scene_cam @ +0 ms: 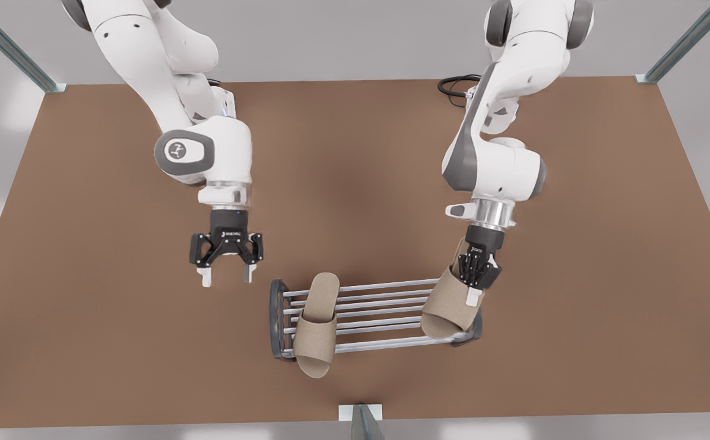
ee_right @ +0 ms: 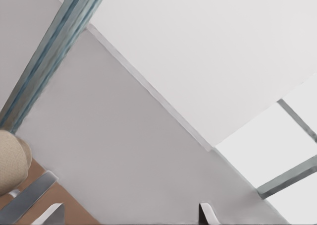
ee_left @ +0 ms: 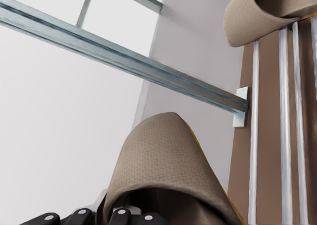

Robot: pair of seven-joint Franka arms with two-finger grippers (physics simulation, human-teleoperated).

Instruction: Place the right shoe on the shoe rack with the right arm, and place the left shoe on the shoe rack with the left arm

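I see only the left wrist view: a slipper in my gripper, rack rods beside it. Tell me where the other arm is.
Observer: The right gripper hangs open above the table, just off the rack's end at the front view's left.
Operator: Report the other slipper.
Observer: The placed slipper lies across the rods near that same end, its toe overhanging the nearest rod.
Operator: Now say how mine sits.
Observer: The held slipper is tilted over the rack's opposite end, with the left gripper shut on it. I cannot tell whether it touches the rods.
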